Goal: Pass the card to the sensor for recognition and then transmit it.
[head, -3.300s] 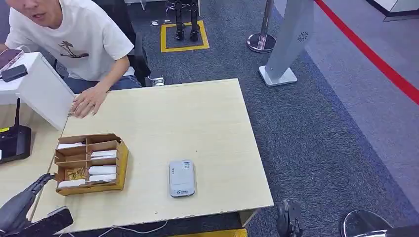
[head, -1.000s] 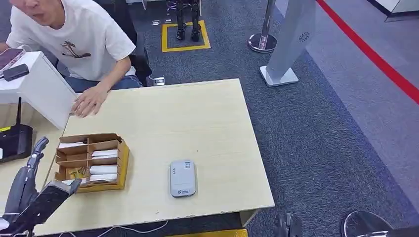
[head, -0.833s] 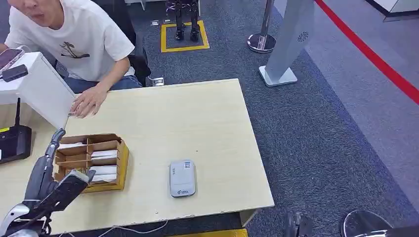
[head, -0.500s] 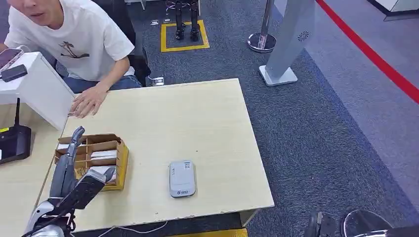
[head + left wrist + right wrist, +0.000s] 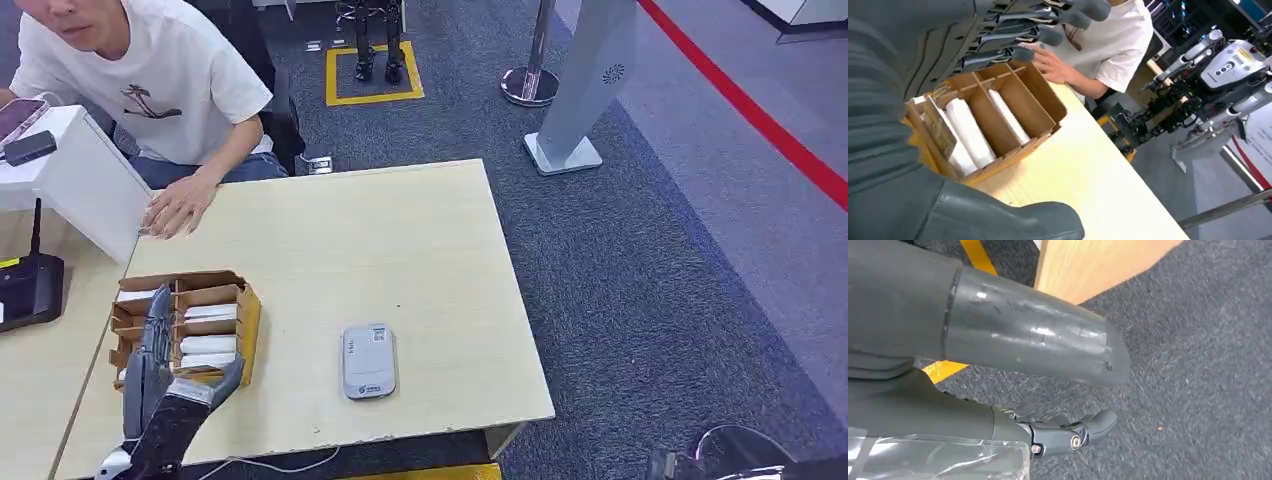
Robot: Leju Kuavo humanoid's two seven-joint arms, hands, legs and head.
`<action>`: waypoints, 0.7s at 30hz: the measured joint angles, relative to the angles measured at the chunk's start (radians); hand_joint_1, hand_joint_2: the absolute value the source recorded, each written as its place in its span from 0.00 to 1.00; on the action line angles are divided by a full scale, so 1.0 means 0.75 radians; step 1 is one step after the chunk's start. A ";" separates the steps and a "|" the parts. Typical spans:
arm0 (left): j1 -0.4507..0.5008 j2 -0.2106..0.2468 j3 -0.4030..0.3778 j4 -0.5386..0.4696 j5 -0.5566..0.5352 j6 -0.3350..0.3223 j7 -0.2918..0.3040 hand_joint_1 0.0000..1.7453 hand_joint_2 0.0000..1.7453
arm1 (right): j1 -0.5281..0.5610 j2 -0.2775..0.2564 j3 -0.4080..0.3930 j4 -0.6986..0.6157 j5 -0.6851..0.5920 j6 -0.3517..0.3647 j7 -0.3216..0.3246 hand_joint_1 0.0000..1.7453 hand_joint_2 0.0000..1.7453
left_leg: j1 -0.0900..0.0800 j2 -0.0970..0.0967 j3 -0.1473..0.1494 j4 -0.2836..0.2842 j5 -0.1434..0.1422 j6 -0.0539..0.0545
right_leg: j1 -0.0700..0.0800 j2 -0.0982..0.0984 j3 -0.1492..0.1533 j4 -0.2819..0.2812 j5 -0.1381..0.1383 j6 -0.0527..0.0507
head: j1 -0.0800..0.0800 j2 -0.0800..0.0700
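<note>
While the left hand (image 5: 165, 385) hovers over the near-left part of the cardboard card box (image 5: 247, 322), fingers spread and grasping nothing, the task looks barely begun: no card has been lifted, none has reached the sensor, and the handover is still to come. White cards (image 5: 208, 344) sit in the box's compartments, at about 8 o'clock on the wooden table (image 5: 400, 250) in the head view; the left wrist view shows them standing on edge between the dividers (image 5: 967, 131). The grey sensor (image 5: 368, 361) rests flat at about 6 o'clock, well apart from the box, with bare tabletop between them, so a sweep toward 3 o'clock looks unobstructed. The right hand (image 5: 1068, 432) hangs below the table's corner above the carpet, fingers loosely apart and holding nothing. A person's hand (image 5: 178, 205) rests on the far-left edge at about 10 o'clock, near a white box (image 5: 90, 185). The compartment walls are narrow, so pinching one card probably leaves little room for the fingers.
</note>
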 joint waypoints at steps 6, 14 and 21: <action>0.003 -0.009 0.009 -0.007 -0.034 -0.018 0.026 0.00 1.00 | -0.001 0.008 -0.058 -0.003 0.062 0.014 0.005 0.00 0.00 | 0.000 0.000 0.000 0.000 0.000 0.000 | 0.000 0.000 0.000 0.000 0.000 0.000 | 0.000 0.000; -0.050 0.052 0.011 0.002 -0.151 -0.096 0.232 0.00 1.00 | -0.022 0.011 -0.129 0.023 0.137 0.015 0.003 0.00 0.00 | 0.000 0.000 0.000 0.000 0.000 0.000 | 0.000 0.000 0.000 0.000 0.000 0.000 | 0.001 0.000; -0.186 0.239 0.010 0.069 -0.225 -0.236 0.401 0.00 1.00 | -0.061 0.012 -0.157 0.062 0.192 0.015 -0.015 0.00 0.00 | 0.001 0.000 0.001 0.000 0.002 -0.002 | 0.001 0.000 0.000 0.002 0.001 -0.002 | 0.000 0.000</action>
